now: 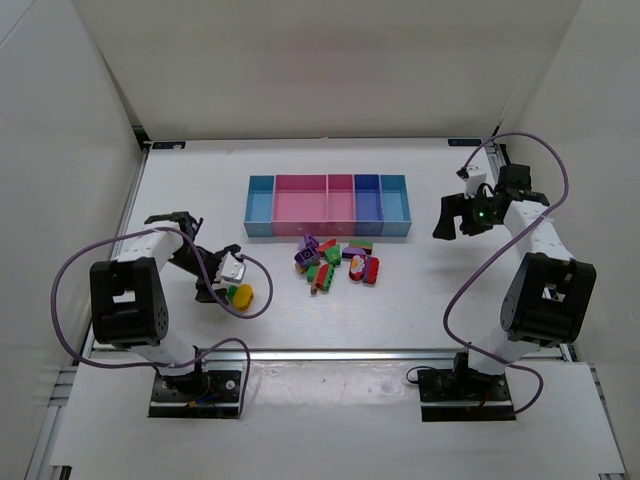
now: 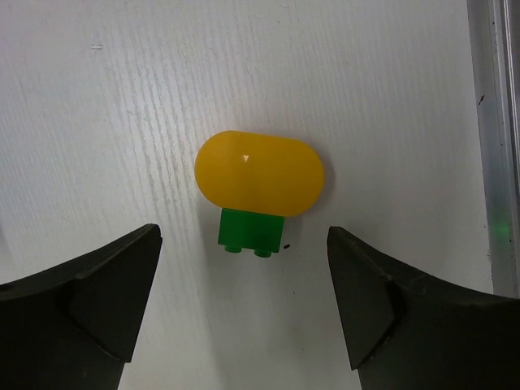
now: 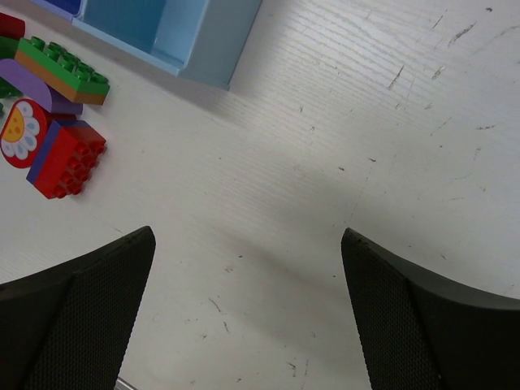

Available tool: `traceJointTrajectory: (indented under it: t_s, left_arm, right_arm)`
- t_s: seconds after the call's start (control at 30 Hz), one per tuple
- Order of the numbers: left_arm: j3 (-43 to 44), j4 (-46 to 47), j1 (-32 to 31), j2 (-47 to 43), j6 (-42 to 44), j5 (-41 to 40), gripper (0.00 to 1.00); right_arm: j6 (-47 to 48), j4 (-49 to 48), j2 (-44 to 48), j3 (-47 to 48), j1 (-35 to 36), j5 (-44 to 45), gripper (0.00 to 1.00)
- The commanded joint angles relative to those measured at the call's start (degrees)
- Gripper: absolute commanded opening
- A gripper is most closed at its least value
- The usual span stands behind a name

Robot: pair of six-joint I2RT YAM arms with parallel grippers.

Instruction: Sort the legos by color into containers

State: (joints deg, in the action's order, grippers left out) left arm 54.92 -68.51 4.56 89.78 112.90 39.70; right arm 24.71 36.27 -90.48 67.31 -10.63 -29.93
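The legos (image 1: 335, 262) lie in a loose pile of red, green, purple and orange bricks just in front of the containers (image 1: 328, 207), a row of five joined bins. A yellow oval piece (image 2: 258, 172) joined to a small green brick (image 2: 252, 231) lies apart at the left (image 1: 241, 295). My left gripper (image 2: 242, 262) is open and hangs over it, with the green brick level with the fingertips and clear of both; in the top view the left gripper (image 1: 218, 293) is just left of it. My right gripper (image 3: 248, 244) (image 1: 452, 225) is open and empty over bare table, right of the bins.
In the right wrist view a red brick (image 3: 65, 158), a green-on-orange brick (image 3: 61, 71) and a red flower piece (image 3: 24, 130) lie beside the end light blue bin (image 3: 203, 32). White walls surround the table. A metal rail (image 2: 500, 146) runs along the near edge.
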Motion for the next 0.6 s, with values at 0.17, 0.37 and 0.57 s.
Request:
traceJointTrajectory:
  t_s: [0.17,0.37,0.57]
  left_arm:
    - [0.81,-1.01,0.71,0.92,8.65,0.11,0.92]
    - [0.02,-0.92,0.72,1.54,8.91,-0.06,0.86]
    - [-0.95,-0.92,0.72,2.15,9.53,-0.15,0.8]
  right_arm:
    - [0.95,-0.15,-1.72,4.06,-0.18,0.31,0.98]
    - [0.69,-0.59,-2.34,4.23,-0.18,0.93,0.98]
    - [0.43,-0.59,-2.69,4.5,-0.18,1.54,0.98]
